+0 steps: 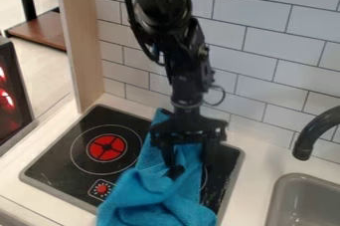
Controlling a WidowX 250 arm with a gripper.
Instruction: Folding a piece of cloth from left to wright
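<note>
blue cloth (pixel 159 190) lies rumpled across the black stove (pixel 59 168).

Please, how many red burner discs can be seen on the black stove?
1: the round red disc on the black stovetop, left of the blue fabric cloth. Another may be hidden under the cloth; part of a white ring shows beside it.
</note>
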